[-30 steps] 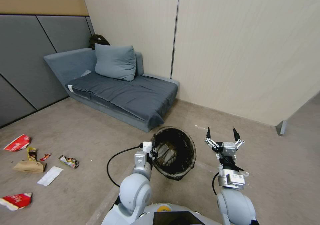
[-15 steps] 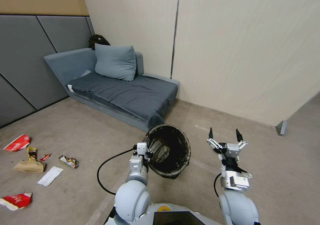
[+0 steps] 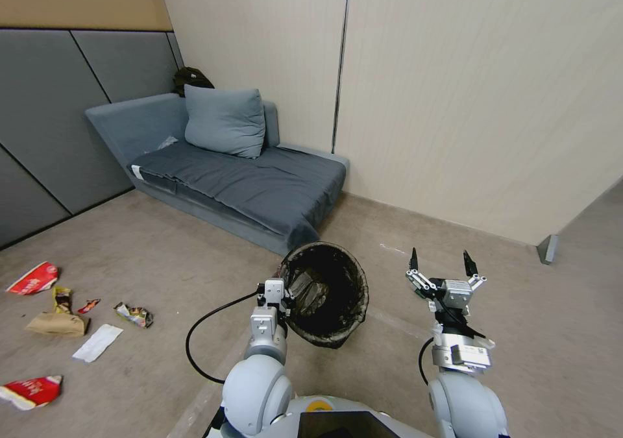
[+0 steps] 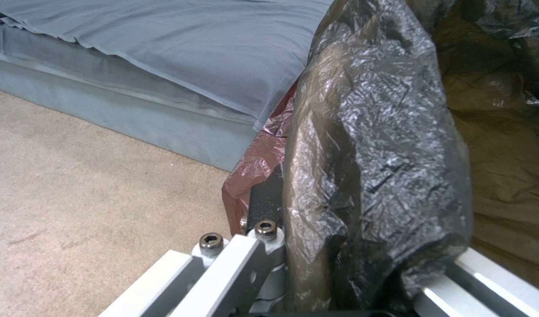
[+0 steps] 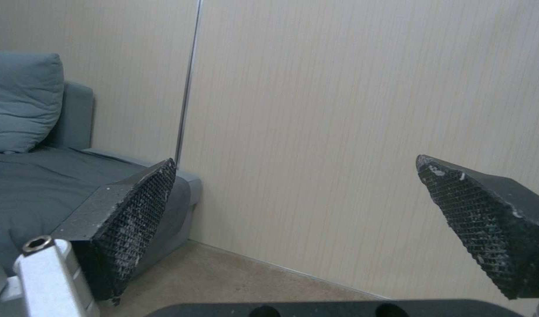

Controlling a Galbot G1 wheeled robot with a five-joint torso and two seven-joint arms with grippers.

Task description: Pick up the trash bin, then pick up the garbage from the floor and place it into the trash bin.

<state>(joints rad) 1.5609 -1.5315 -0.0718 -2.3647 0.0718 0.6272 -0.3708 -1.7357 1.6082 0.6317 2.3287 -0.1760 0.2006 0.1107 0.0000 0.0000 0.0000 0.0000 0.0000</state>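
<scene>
The trash bin, lined with a crinkled black bag, hangs tilted in front of me with its mouth turned toward my head camera. My left gripper is shut on its left rim. In the left wrist view the bag-covered rim runs between the fingers. My right gripper is held open to the right of the bin with nothing in it; its ridged pads stand wide apart. The garbage lies on the floor far left: a red-and-white carton, brown paper, a white napkin, wrappers.
A grey sofa with a pillow stands against the wall just beyond the bin. Another red-and-white piece lies at the near left. Beige wall panels close the right side. Bare carpet lies between me and the litter.
My left arm has carried the bin a little to the left, and the cable loop has swung with it. The right gripper has drifted slightly to the right, still open.
</scene>
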